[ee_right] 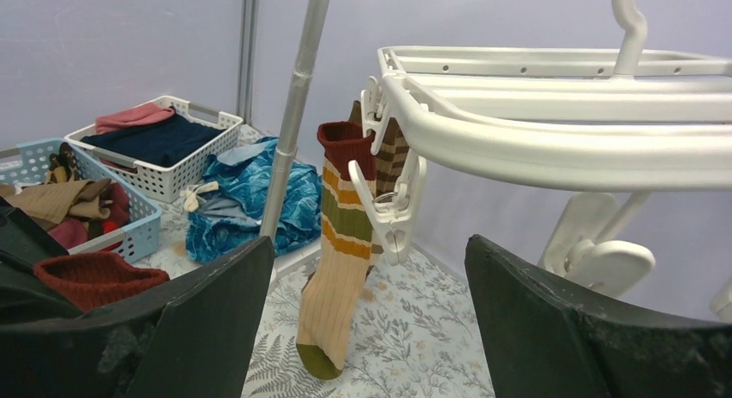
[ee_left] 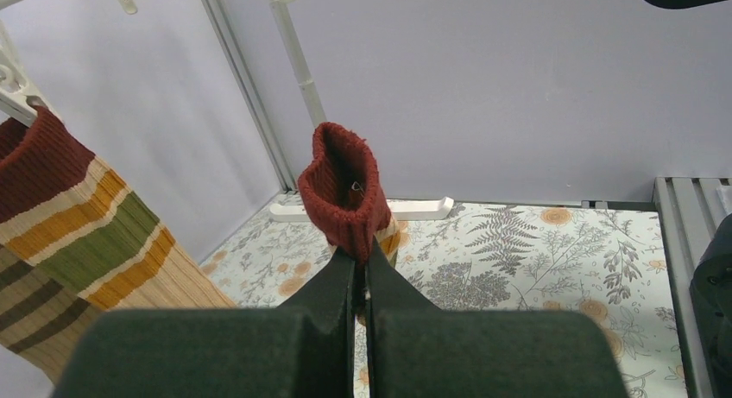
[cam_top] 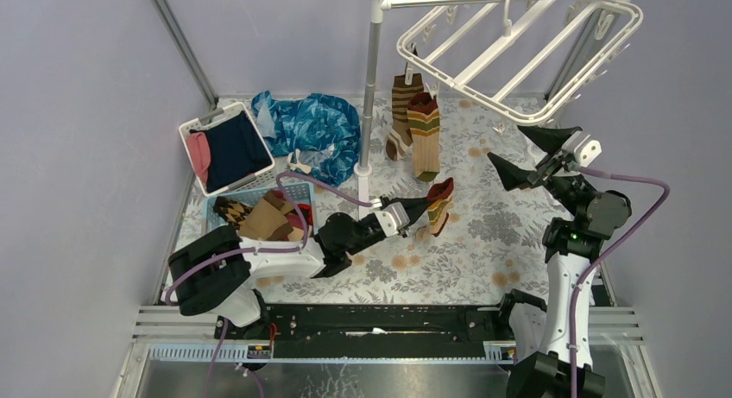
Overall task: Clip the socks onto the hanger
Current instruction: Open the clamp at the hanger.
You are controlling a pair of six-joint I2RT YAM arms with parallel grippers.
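My left claw (cam_top: 421, 210) is clenched on the dark red cuff of a banded sock (cam_top: 440, 205) near the middle of the flowered table (cam_top: 492, 243). In the left wrist view, the cuff (ee_left: 345, 191) stands up out of the pinched fingers with its mouth open. My right claw (cam_top: 528, 156) is released, jaws spread wide and gripping nothing. It sits at about 2 o'clock from the held sock, just under the near rim of the white hanger (cam_top: 518, 113), which fills the 1 o'clock corner of the overhead view. Two socks already hang from clips at the hanger's left end, at 12 o'clock from my left claw, beside the upright pole (cam_top: 371, 87): a brown striped sock (cam_top: 402, 113) and a tan sock with red, orange and green bands (cam_top: 424, 137). More socks (cam_top: 259, 215) lie in the blue basket (cam_top: 298, 189) at 9 o'clock. A white basket (cam_top: 214, 116) of folded clothes and a blue cloth (cam_top: 311, 126) sit between 10 and 11 o'clock.
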